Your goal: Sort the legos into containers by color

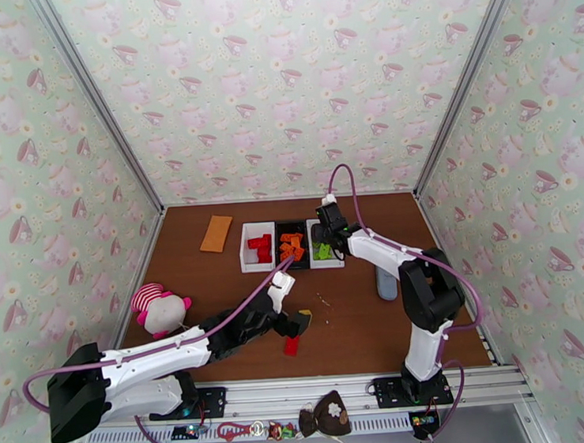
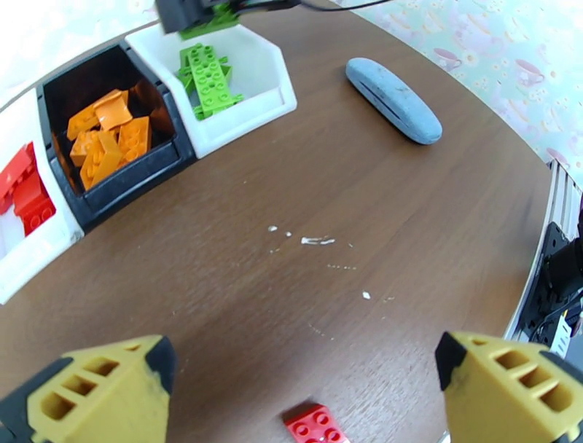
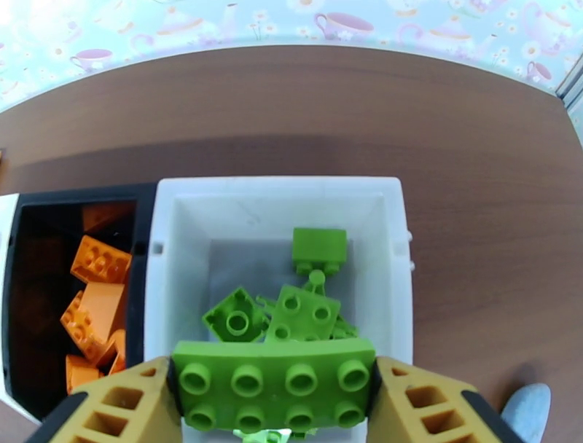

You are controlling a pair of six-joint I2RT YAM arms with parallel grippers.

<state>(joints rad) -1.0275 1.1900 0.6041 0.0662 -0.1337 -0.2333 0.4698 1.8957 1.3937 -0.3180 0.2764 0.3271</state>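
Top view: left pincer [image 1: 298, 322] spread wide, low over the desk [image 1: 362, 329], arm stretched nearly flat. Red brick [image 1: 291, 345] loose just on its near side, long axis roughly near-to-far; left arm much the closer. Right pincer [image 1: 327, 233] over the right-hand white bin [image 1: 327, 264], elbow folded high.

Left wrist: red brick [image 2: 315, 425] at bottom edge, between the open fingers, touching neither.

Right wrist: right pincer [image 3: 273, 397] clamped on a green brick [image 3: 273, 379], long axis finger to finger, directly above the right-hand white bin [image 3: 277, 188] of greens.
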